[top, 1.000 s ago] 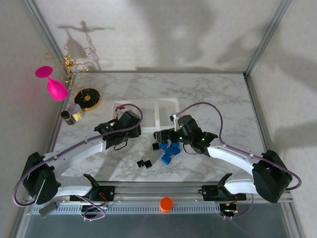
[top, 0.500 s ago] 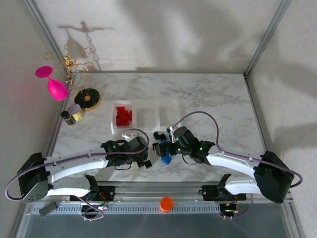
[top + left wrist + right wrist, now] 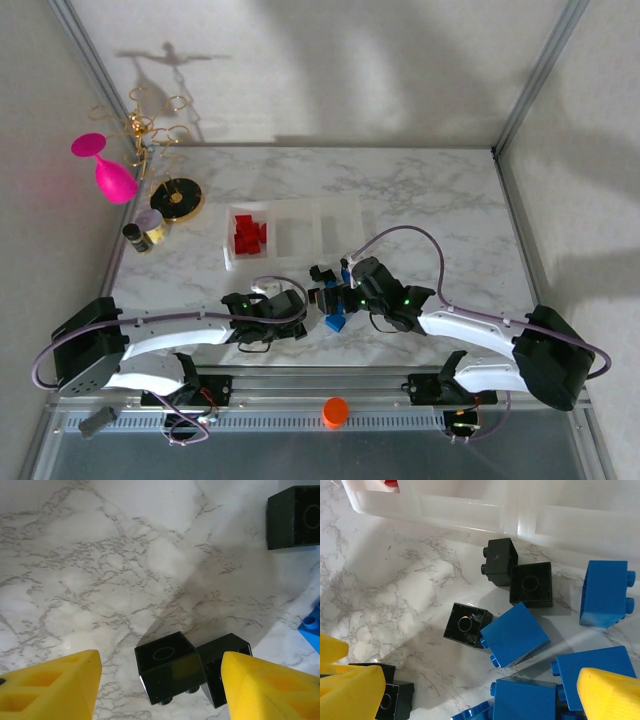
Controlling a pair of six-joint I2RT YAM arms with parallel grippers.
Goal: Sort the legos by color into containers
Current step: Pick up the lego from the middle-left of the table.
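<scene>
Table: white marble top (image 3: 430, 200) with pale walls on three sides.
Right arm: white and black (image 3: 470, 325), reaching from the near right corner toward the middle of the table.
Left arm: (image 3: 170, 335) lying low along the near edge, wrist toward the middle.
Tray: three clear compartments in a row (image 3: 296, 236), left of centre. Middle and right compartments look bare from above. The whitish near wall also shows in the right wrist view (image 3: 470, 505).
Right gripper: (image 3: 480, 695) jaws spread as wide as they go, nothing held, hanging over the blue bricks just in front of the tray.
Left gripper: (image 3: 160, 690) jaws about half open, straddling a pair of black bricks on the marble. The left finger (image 3: 50, 690) is apart from the pair. Whether the right finger (image 3: 270, 690) touches it, I cannot tell. No grip closed.
Pink goblet: (image 3: 110, 172) far left, tilted.
Black-and-gold disc: (image 3: 182, 198) flat, just left of the tray.
Orange cap: (image 3: 335, 411) on the rail in front of the arms.
Red bricks: a cluster (image 3: 247, 233) in the tray's left compartment.
Blue bricks: a loose heap on the marble (image 3: 515, 635), between the two grippers, near the tray wall.
Black bricks: the touching pair under the left gripper (image 3: 170, 672); three more on the marble by the tray wall (image 3: 500, 560), two of them touching.
</scene>
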